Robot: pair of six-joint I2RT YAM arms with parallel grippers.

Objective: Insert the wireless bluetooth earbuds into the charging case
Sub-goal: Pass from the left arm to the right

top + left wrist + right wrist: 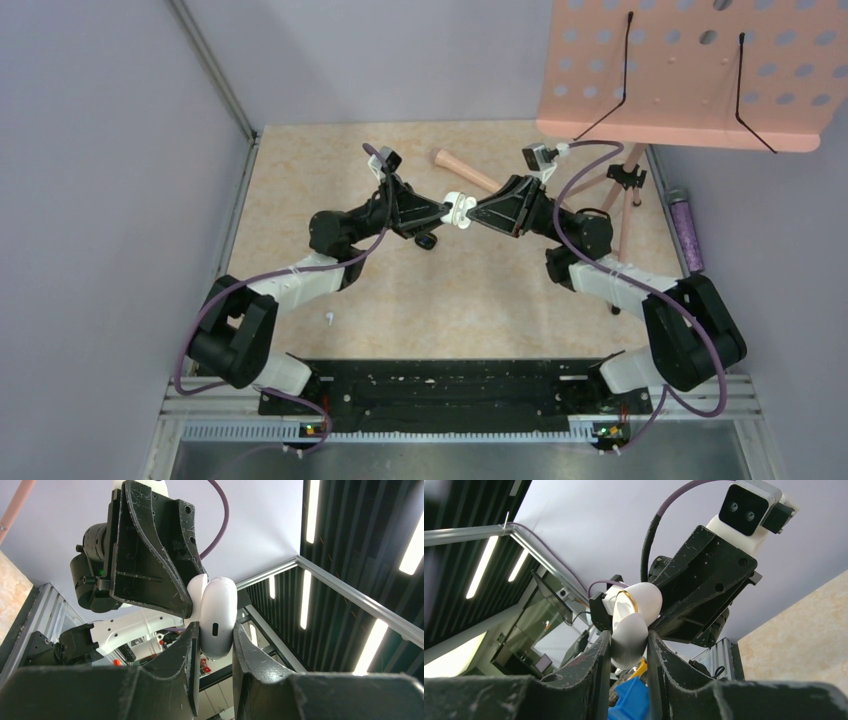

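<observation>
Both arms reach inward above the surface (450, 300); left gripper (447, 213) and right gripper (471, 215) each pinch the charging case (458, 211), which stretches sideways between them.

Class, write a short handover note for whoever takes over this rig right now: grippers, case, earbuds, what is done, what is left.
Left gripper: shut on the case, held above the table.
Right gripper: shut on the same case from the opposite side.
One earbud lies on the table by the left arm; no second one is visible.
Done: case lifted.
Left: insert that earbud, find the other.
</observation>
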